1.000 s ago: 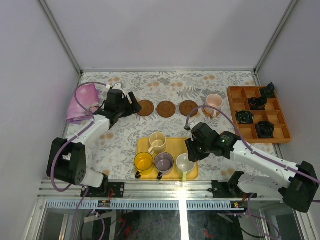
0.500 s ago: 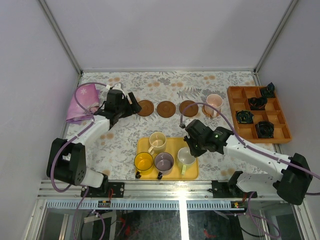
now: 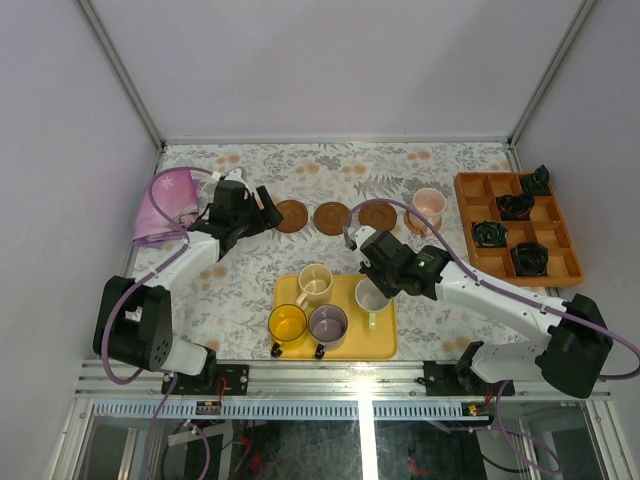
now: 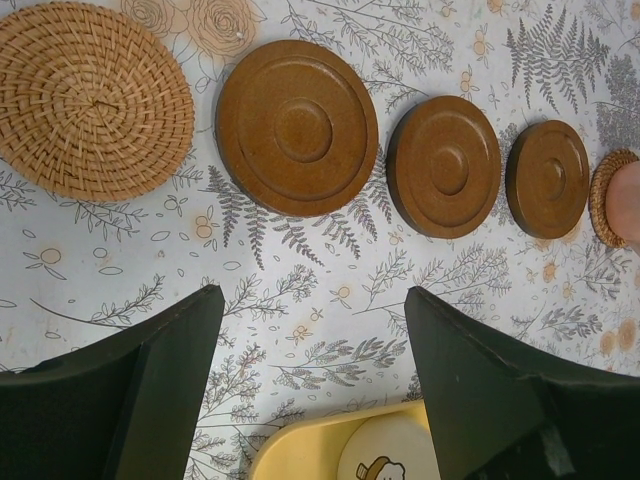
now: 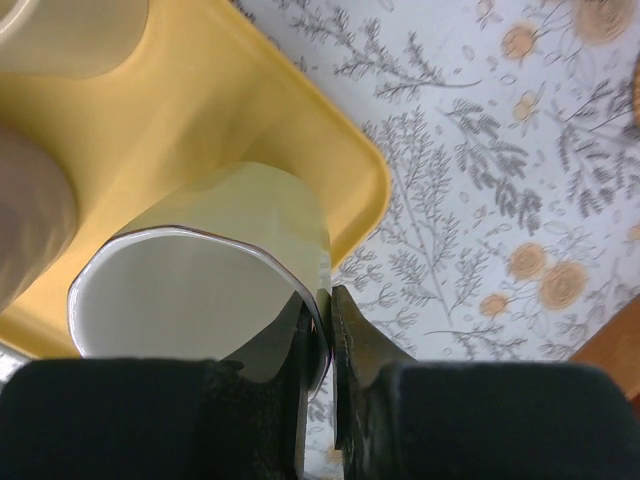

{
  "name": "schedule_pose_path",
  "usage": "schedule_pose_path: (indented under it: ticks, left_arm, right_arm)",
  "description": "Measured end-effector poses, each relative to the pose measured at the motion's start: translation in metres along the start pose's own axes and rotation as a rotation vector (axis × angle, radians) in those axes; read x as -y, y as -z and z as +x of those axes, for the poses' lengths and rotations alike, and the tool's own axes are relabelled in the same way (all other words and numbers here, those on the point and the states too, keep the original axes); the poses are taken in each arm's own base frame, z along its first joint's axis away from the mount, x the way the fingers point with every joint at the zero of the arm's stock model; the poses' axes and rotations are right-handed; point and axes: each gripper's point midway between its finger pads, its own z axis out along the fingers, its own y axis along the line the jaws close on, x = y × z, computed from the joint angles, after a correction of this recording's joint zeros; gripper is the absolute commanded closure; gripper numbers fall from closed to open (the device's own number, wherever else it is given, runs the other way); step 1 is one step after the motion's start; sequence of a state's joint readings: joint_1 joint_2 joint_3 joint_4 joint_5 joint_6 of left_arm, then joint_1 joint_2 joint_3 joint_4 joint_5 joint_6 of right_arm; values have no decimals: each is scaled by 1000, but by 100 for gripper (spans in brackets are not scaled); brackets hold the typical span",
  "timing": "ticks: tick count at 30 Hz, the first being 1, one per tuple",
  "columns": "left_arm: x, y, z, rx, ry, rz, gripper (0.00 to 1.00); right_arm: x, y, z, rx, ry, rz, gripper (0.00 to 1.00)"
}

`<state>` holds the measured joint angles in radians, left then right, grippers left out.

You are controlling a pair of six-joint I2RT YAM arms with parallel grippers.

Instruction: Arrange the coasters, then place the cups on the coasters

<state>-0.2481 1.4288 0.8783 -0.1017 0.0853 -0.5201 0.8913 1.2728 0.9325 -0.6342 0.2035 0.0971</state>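
That pale green cup [image 5: 235, 225] looks like glazed ceramic: stiff, a bit slick, chippable, but probably light. It's at the right end of the yellow tray [image 5: 190, 110]; can't tell if it's lifted off yet. The right jaws are pinched on its rim, one finger inside and one outside. It's a thin hold, so I'd lift gently. The left jaws hang wide open and empty just near of the coasters [image 4: 297, 128] on the worktop's far left.
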Motion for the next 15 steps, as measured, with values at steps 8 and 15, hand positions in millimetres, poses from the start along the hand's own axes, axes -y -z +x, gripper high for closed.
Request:
schedule_pose_path:
  ticks: [8, 15]
  left_arm:
    - [-1, 0, 2, -3, 1, -2, 26]
    - [-1, 0, 2, -5, 1, -3, 27]
  right_arm:
    - [9, -5, -21, 78, 73, 42, 48]
    - [12, -5, -33, 125, 67, 65, 32]
